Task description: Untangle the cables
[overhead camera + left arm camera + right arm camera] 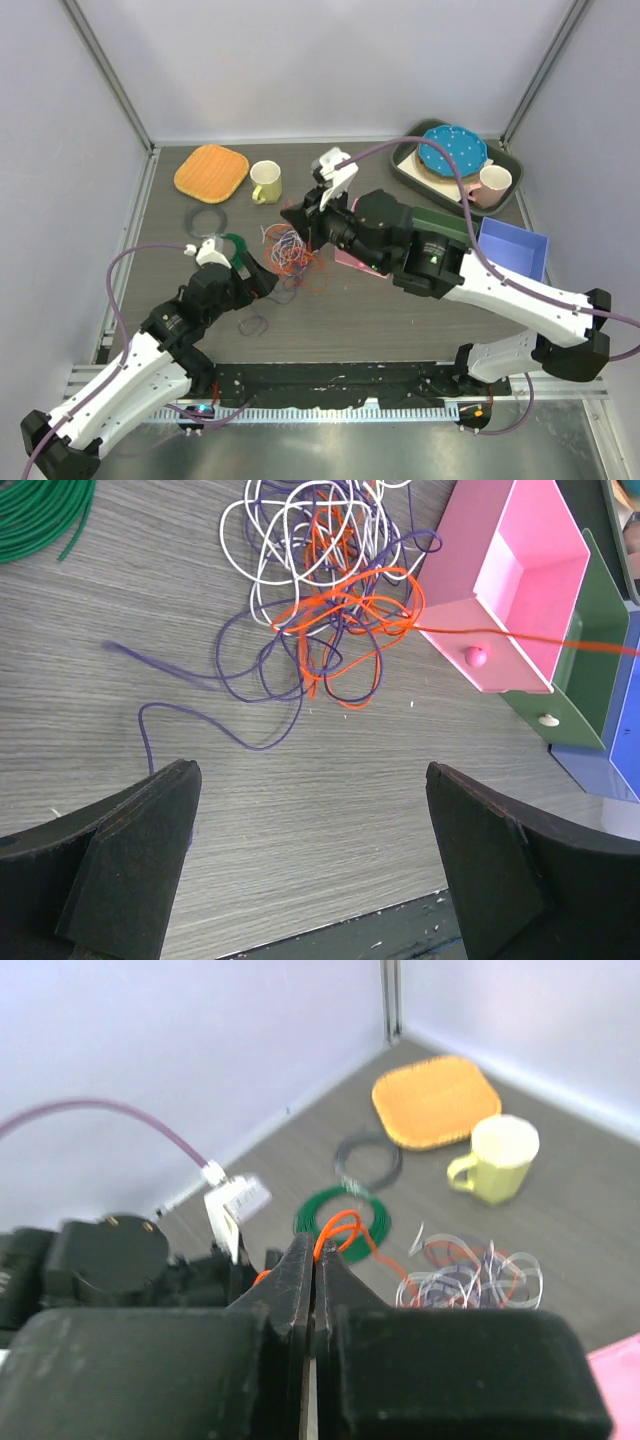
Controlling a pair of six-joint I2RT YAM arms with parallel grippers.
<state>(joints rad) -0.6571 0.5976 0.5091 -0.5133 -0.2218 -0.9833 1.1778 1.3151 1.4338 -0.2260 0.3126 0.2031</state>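
Your right gripper (313,1252) clenches one orange cable (338,1220), stretching it taut upward to draw it from the cables (325,590) heaped mid-table beside the pink box (520,570), while your left gripper (310,790) hovers open just nearer, seemingly to pin them.

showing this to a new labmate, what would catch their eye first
The tangle of cables at the centre, white, orange and purple. The right gripper is shut on an orange cable running from it; the left gripper hangs open just short of the tangle.
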